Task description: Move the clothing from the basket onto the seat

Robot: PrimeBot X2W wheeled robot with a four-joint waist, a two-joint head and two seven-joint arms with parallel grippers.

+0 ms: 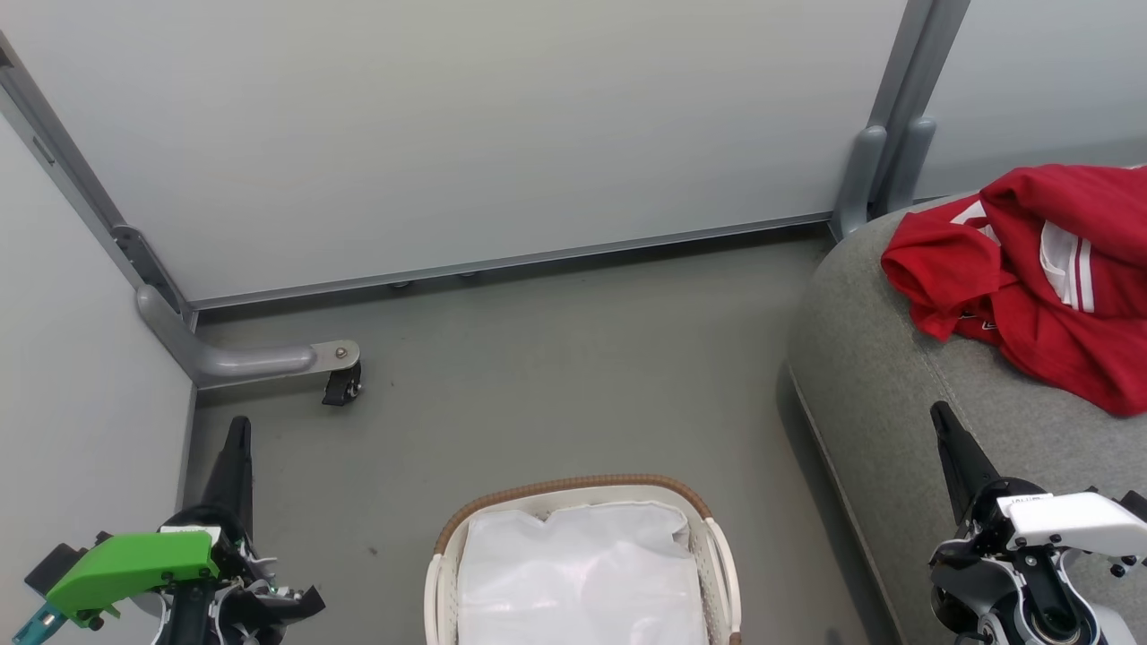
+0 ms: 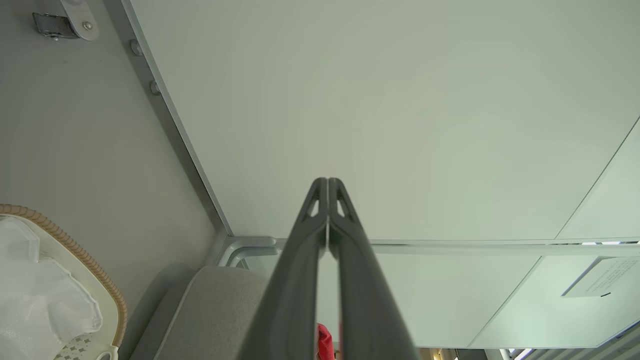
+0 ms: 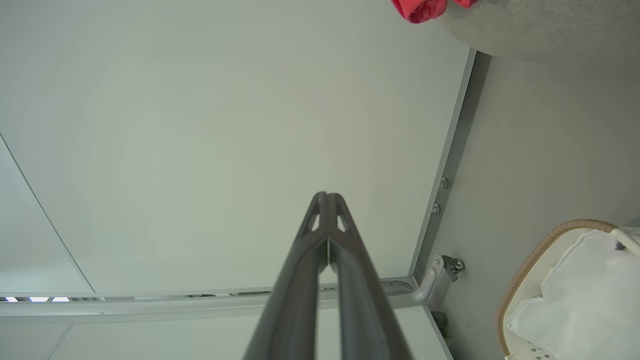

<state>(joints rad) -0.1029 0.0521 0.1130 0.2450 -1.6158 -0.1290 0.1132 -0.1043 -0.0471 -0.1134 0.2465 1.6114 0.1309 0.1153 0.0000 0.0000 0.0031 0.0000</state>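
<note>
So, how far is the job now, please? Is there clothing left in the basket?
Done, it seems: the red clothing lies on the grey sofa cushion, and the visible part of the laundry basket holds its white liner, no red. In hand: nothing; the left pincer and right pincer are shut and empty. Left: probably nothing, unless a garment hides in the basket's cut-off near end.

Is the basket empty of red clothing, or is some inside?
Empty, as far as visible: the basket holds just its white liner; the red clothing lies on the seat.

The clothing (image 1: 1048, 296) lies on the seat (image 1: 878, 385) — right of the basket (image 1: 573, 485), which stands on the floor (image 1: 556, 358).
</note>
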